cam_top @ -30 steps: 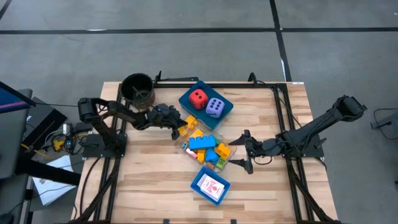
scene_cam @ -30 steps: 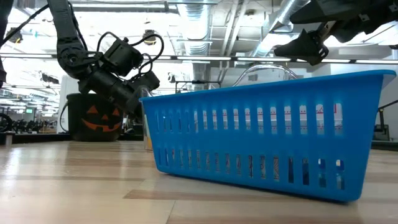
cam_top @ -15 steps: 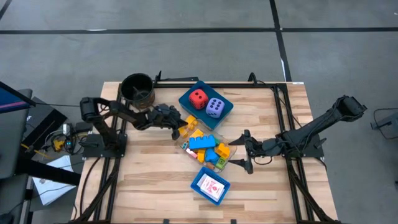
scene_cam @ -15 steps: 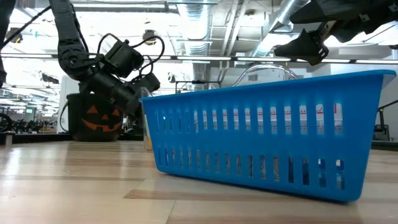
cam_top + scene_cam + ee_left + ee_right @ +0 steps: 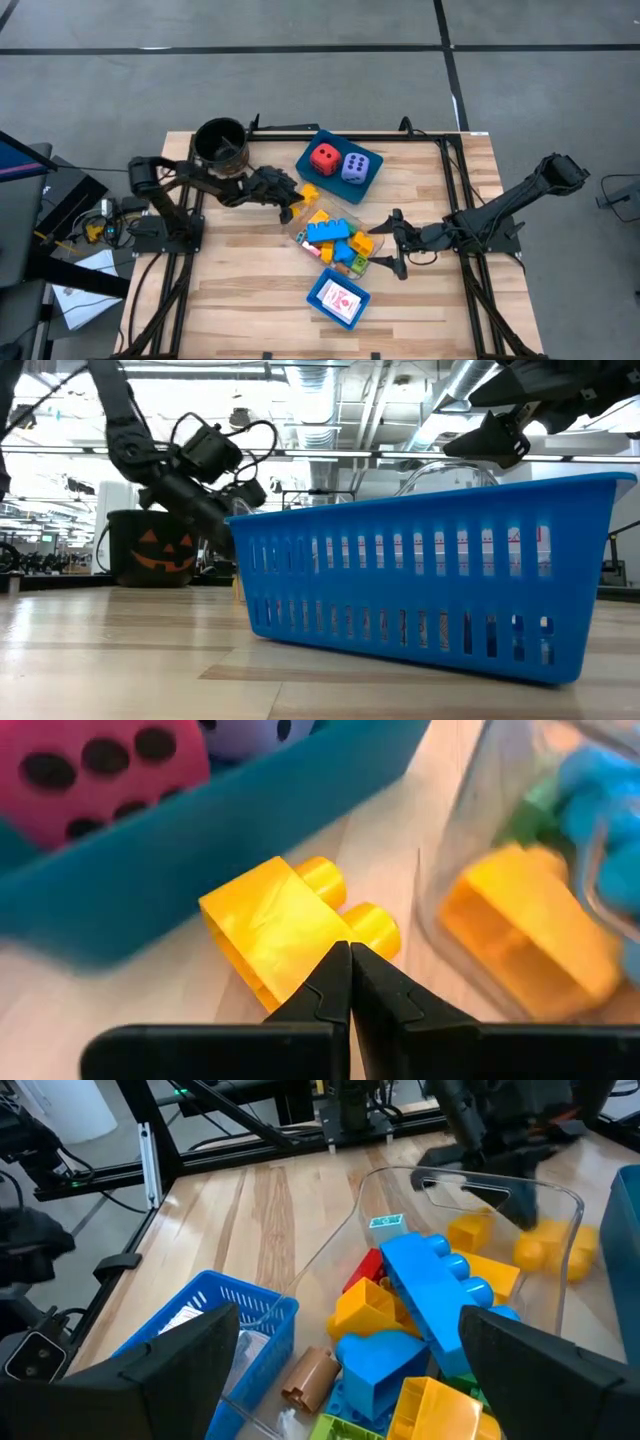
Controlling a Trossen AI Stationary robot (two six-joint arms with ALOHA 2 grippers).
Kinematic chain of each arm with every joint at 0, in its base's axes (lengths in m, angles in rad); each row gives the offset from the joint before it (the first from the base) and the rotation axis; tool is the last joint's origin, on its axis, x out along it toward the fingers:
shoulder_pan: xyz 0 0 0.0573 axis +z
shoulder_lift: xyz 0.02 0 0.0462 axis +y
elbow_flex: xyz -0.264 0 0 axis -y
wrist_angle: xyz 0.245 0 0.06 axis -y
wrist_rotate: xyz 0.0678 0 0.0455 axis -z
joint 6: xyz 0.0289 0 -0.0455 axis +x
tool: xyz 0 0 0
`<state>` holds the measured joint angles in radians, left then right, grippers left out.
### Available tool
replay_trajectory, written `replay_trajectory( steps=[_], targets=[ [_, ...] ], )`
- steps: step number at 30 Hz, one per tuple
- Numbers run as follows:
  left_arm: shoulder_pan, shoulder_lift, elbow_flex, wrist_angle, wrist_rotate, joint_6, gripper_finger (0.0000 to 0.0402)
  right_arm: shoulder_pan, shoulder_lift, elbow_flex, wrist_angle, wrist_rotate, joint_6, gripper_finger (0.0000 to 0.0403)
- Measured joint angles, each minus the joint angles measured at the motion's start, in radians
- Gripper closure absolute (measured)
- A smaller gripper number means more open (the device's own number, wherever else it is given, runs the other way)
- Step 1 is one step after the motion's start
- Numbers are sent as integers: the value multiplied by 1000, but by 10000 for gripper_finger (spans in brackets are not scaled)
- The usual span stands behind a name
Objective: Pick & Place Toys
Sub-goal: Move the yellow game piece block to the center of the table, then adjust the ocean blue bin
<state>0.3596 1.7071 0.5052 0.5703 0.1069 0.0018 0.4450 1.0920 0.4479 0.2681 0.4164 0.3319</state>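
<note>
Shifting since before: dice tray point(image 5: 367, 178), brick pile point(image 5: 336, 242).

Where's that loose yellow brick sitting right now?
From above, the yellow brick lies on the table near its middle, between the blue tray with the dice and the clear bin of bricks, at the left gripper.

Even, bright overhead light fell on the surface point(image 5: 250, 310), with soft shadows. Ceiling lamps point(image 5: 330, 420) glared in the low view. Close up, the red die point(image 5: 95, 775) blurred.
</note>
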Motion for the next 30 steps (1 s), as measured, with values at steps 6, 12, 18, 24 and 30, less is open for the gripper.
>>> replay_trajectory(
  steps=[6, 12, 18, 24, 30],
  targets=[
    [-28, -177, -74, -180, -4, -13, 401, 2, 0, 0, 2, 0, 1, 35],
    [-106, -330, -203, -239, 0, -91, 401, 5, 0, 0, 8, 0, 8, 35],
    [-254, -491, -303, -299, 35, -197, 401, 5, 0, 0, 9, 0, 8, 35],
    [-369, -652, -332, -419, 41, -246, 401, 1, 0, 0, 10, 2, 9, 35],
    [-448, -789, -333, -438, 103, -188, 401, -41, 0, 0, 15, 54, 28, 35]
  ],
)
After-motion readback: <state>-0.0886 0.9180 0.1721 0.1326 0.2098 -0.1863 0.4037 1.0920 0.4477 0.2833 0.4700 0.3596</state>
